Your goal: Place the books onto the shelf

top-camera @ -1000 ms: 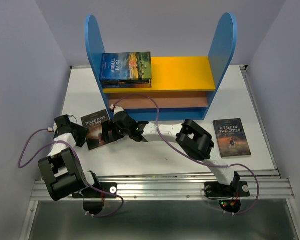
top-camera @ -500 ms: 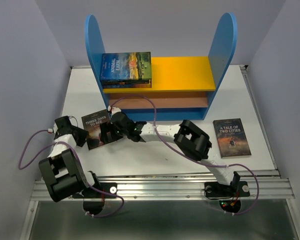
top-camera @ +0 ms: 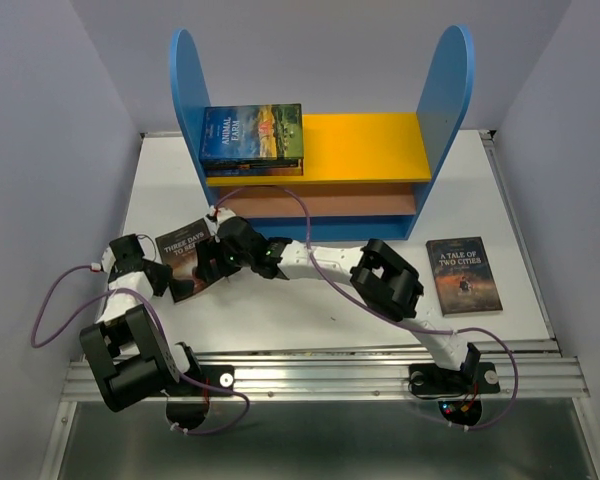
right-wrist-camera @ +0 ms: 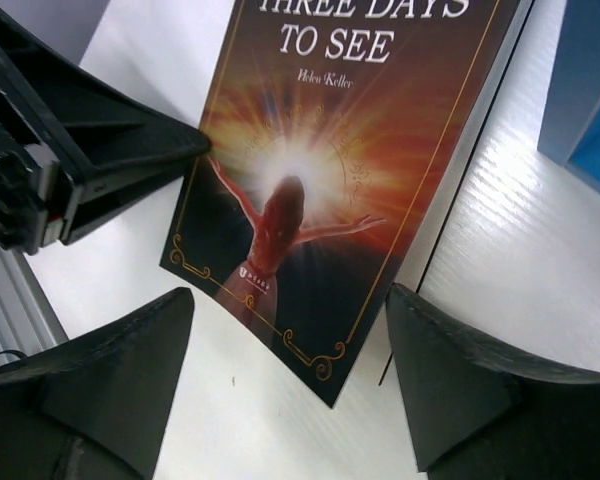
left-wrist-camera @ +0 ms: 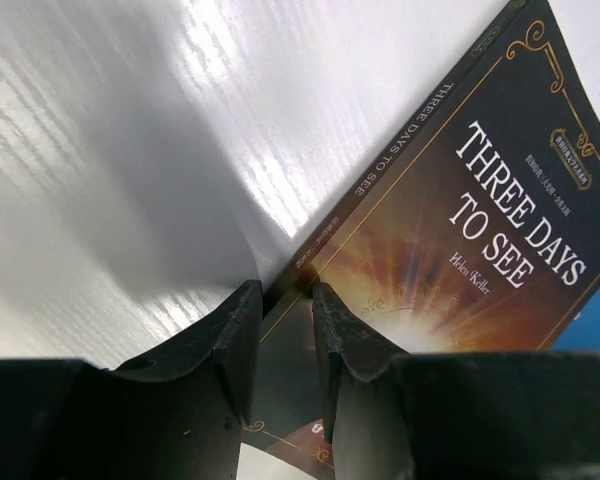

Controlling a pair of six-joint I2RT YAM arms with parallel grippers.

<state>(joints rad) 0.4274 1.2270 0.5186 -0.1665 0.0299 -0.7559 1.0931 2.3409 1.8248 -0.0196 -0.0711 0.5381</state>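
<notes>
My left pincer pinches the glossy dark Three Days to See paperback near its spine. The book is tilted off the white bench; a second ago it lay flatter and the jaws were wider. My right pincer hangs spread above the cover. Animal Farm lies on the bookshelf; A Tale of Two Cities lies flat on the bench to the right.

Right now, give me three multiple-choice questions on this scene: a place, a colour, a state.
1. Where is A Tale of Two Cities? A in the jaws; B on the table, right of the shelf; C under the shelf.
2. Top board's colour? A red; B green; C yellow.
3. Left jaws? A wide open; B closed on Three Days to See; C out of view.
Answers: B, it lies flat on the table; C, the board is plainly yellow; B, they pinch that book's corner.
</notes>
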